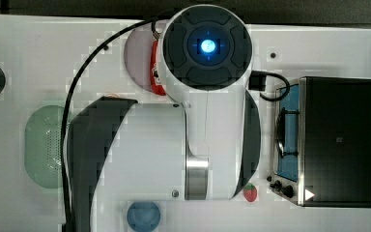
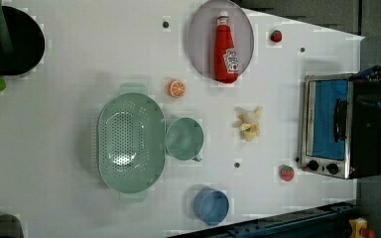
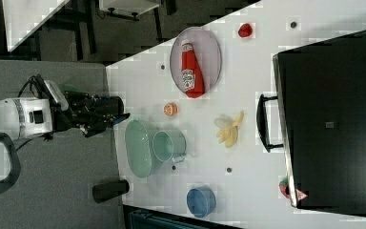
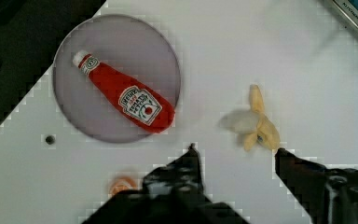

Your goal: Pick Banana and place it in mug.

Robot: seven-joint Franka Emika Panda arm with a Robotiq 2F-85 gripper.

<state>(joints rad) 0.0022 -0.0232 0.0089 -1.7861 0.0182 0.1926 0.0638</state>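
1. Bench [image 2: 79, 44]: white surface carrying all the items
2. Toaster oven [image 2: 340, 126]: black body, blue door, at the left view's right edge
3. Colander [image 2: 129, 144]: oval, perforated, green, touching the mug on the left view's left side
4. Plate [image 2: 201, 29]: grey, round, with a red ketchup bottle [image 2: 225, 49] lying on it
5. Tool [image 4: 235, 151]: fingers spread apart with nothing between them, raised above the bench, the banana just past the fingertips in the wrist view
6. Mug [image 2: 183, 139]: pale mint green, upright, between colander and banana in the left view
7. Blue cup [image 2: 211, 206]: near the bench edge
8. Banana [image 2: 249, 124]: peeled, lying on the bench, apart from the mug, between it and the oven
9. Orange slice [image 2: 177, 88], two strawberries [image 2: 286, 172] [image 2: 276, 35]
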